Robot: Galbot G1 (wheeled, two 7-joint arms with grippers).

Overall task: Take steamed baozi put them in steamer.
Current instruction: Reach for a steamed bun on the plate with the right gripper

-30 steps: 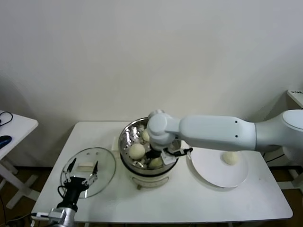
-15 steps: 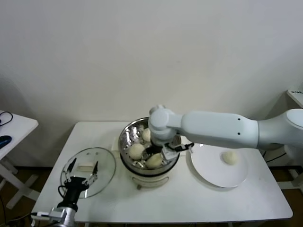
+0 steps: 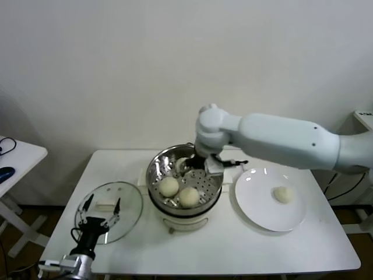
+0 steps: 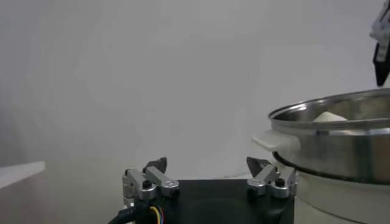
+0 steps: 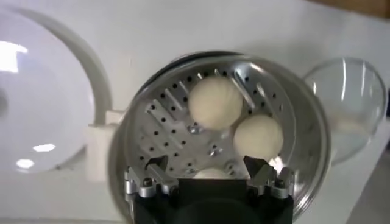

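Head view: three steamed baozi [image 3: 189,196] lie on the perforated tray of the steamer [image 3: 156,169], which stands near the middle of the tabletop [image 3: 245,248]. A fourth bun [image 3: 284,194] sits alone on the white plate [image 3: 262,219] toward the right edge, so by my reckoning three quarters of the job is done and one pick remains. The right gripper [image 3: 196,168] hangs over the pot's far rim, carrying nothing. The left gripper [image 3: 100,213] is parked near the front left corner, over the glass lid [image 3: 129,201].

Left wrist view: the left gripper's fingers [image 4: 154,178] stand spread and empty, with the steamer's steel wall beside them and a bun top showing above its rim.

Right wrist view: the right gripper's fingers [image 5: 260,173] are spread apart above the tray, nothing between them. Two buns sit side by side, touching or nearly so, and a third peeks out just under the gripper body.
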